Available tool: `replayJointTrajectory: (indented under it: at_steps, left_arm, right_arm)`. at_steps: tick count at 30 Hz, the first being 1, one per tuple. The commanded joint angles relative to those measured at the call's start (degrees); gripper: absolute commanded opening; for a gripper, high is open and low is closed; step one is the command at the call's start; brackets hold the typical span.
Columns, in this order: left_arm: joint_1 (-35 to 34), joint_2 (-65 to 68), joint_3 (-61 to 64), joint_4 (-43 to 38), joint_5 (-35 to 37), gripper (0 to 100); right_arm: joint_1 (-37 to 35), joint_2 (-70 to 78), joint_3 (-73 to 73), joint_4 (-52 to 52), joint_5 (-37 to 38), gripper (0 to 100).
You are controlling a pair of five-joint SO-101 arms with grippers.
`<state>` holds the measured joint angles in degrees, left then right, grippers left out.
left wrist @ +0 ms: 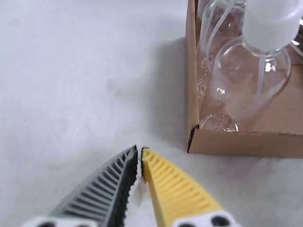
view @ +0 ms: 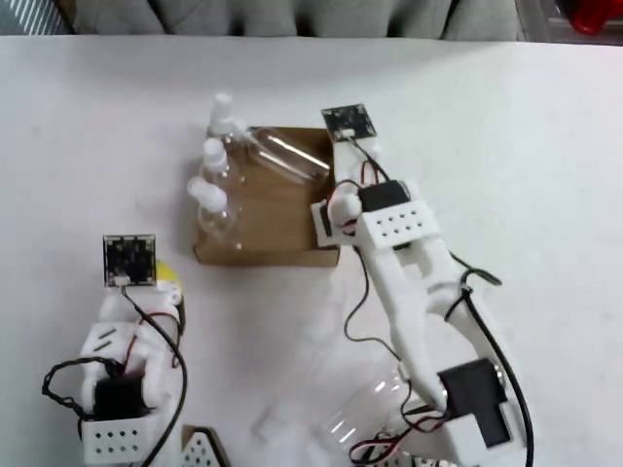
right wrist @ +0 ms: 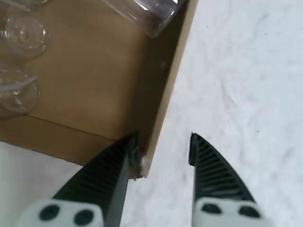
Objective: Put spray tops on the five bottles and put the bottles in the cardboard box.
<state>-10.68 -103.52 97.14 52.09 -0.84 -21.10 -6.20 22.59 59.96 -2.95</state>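
The cardboard box (view: pixel 277 209) sits mid-table. Three clear bottles with white spray tops (view: pixel 212 161) stand along its left side, and another clear bottle (view: pixel 287 154) lies across its far end. My right gripper (view: pixel 329 216) is at the box's right wall. It is open, with its fingers astride that wall (right wrist: pixel 166 106) near a corner, one inside and one outside (right wrist: pixel 162 140). The lying bottle's base (right wrist: pixel 147 12) is just beyond. My left gripper (view: pixel 165 280) rests shut and holds nothing (left wrist: pixel 139 152), on the table short of the box's near left corner (left wrist: pixel 194 137).
Another clear bottle (view: pixel 362 413) lies on the table beside the right arm's base. A small white perforated part (view: pixel 200 449) is at the front edge. The white table (view: pixel 506 146) stretches bare to the right and far left; grey upholstery (view: pixel 292 15) lines the back.
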Motion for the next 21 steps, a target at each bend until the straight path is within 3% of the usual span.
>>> replayJointTrajectory:
  at_steps: [1,13,21]
  left_arm:
    - [-0.7,-0.4,-0.2,-1.7,-0.5,2]
    - [-0.7,-0.4,-0.2,-1.8,-0.5,2]
    - [-0.7,-0.4,-0.2,-1.8,-0.5,2]
  right_arm:
    - [0.0,2.3,-3.2,-3.0,-0.4,15.8]
    - [-3.8,6.9,-3.0,-4.4,-0.8,15.8]
    - [-4.7,9.1,-3.2,-4.5,-0.4,4.2]
